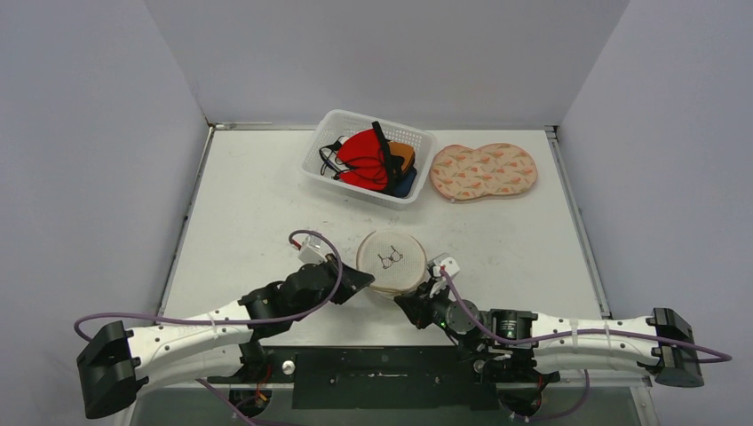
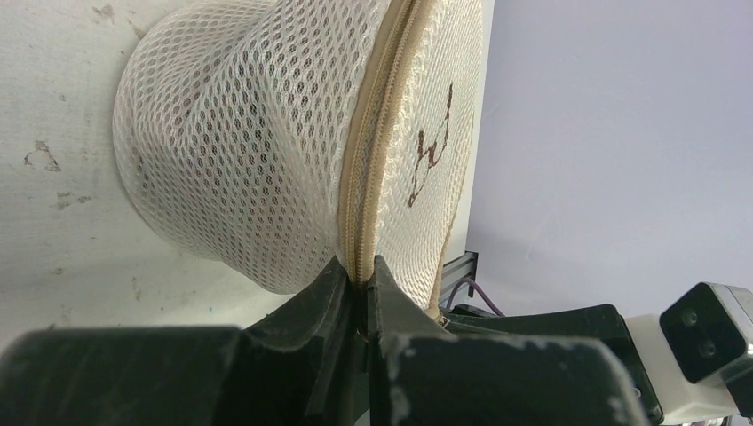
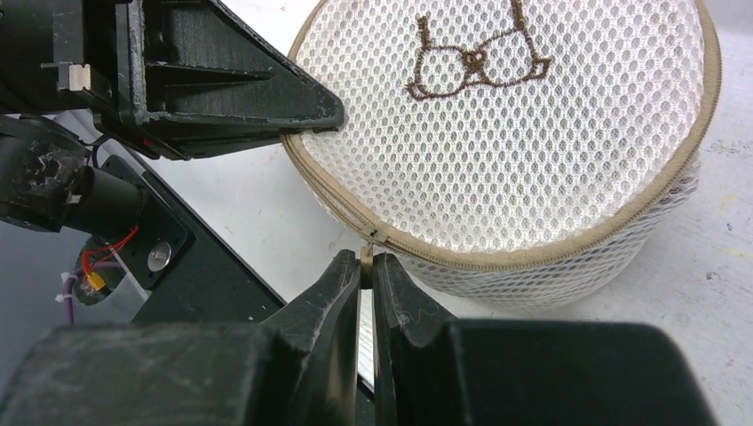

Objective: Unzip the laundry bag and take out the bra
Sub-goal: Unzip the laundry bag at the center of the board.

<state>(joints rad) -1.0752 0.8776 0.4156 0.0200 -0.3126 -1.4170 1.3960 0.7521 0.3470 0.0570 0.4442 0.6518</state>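
- The laundry bag (image 1: pixel 392 260), a round mesh drum with a flat lid, sits on the table (image 1: pixel 266 204) between the two arms. That puts both within reach of its near rim.
- The left claw (image 2: pixel 362 293) is at the bag's near-left edge, pressed together on the zip seam where lid meets wall. This looks like an anchoring hold, so the bag does not slide or spin when the zip is pulled.
- The right claw (image 3: pixel 366 266) is at the bag's near-right edge, pinching the small zip pull (image 3: pixel 366 257) between its tips.
- The zip (image 3: pixel 533 253) is already open along the rim to the right of the pull, so the unzipping is under way.
- I take the next move to be dragging the pull along the rim towards the left claw's hold.
- The bra cannot be made out through the mesh. It is presumably inside, since only a stitched bra outline (image 3: pixel 475 58) shows on the lid.
- Beyond the bag, a white basket (image 1: pixel 360 189) of coloured items and a patterned pad (image 1: pixel 484 170) lie well apart from it, out of the way.
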